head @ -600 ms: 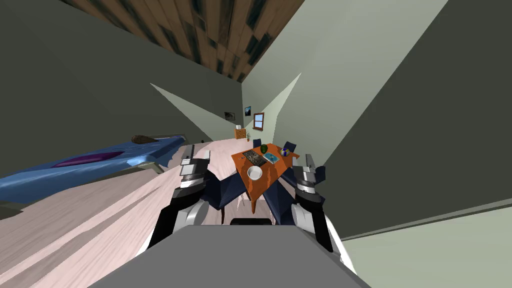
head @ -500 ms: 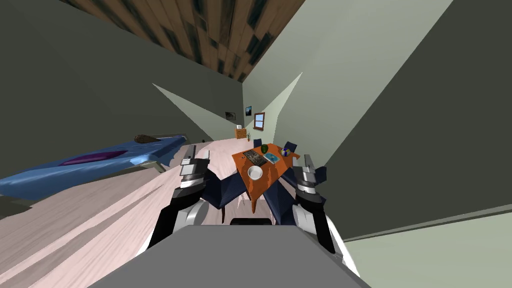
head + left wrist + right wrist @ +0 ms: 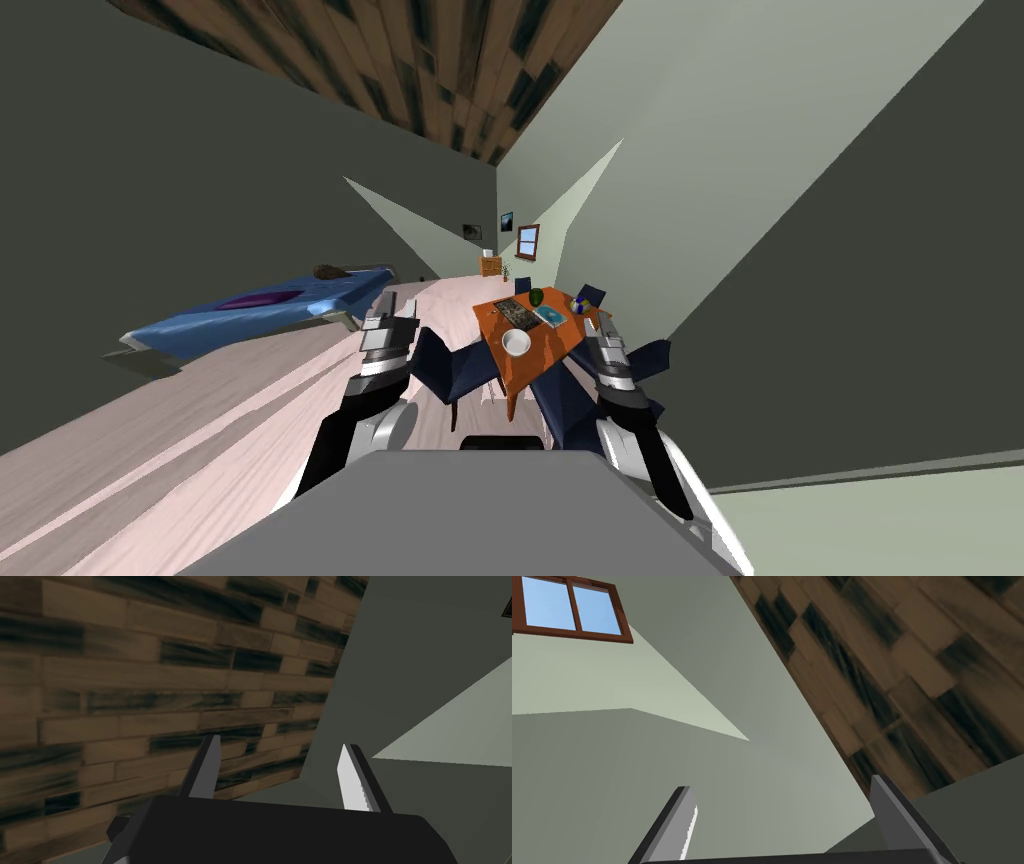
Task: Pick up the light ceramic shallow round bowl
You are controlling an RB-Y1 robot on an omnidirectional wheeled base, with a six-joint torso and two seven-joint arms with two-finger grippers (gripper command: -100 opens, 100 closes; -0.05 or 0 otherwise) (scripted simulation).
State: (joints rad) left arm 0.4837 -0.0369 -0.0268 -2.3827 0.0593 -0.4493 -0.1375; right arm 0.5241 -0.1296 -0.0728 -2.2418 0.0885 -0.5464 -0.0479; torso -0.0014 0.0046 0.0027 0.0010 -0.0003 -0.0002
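Bowl (image 3: 516, 342) on table (image 3: 548, 352), legs mostly hidden; left tool (image 3: 280, 743), right tool (image 3: 780, 783) spread apart.

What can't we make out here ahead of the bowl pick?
Head view, bowl: too small to tell whether anything is in it.
Head view, small items behind it on the orange table: too small to identify.
Table's right corner: behind the right hand.

No readable text, label or number appears on anything here.
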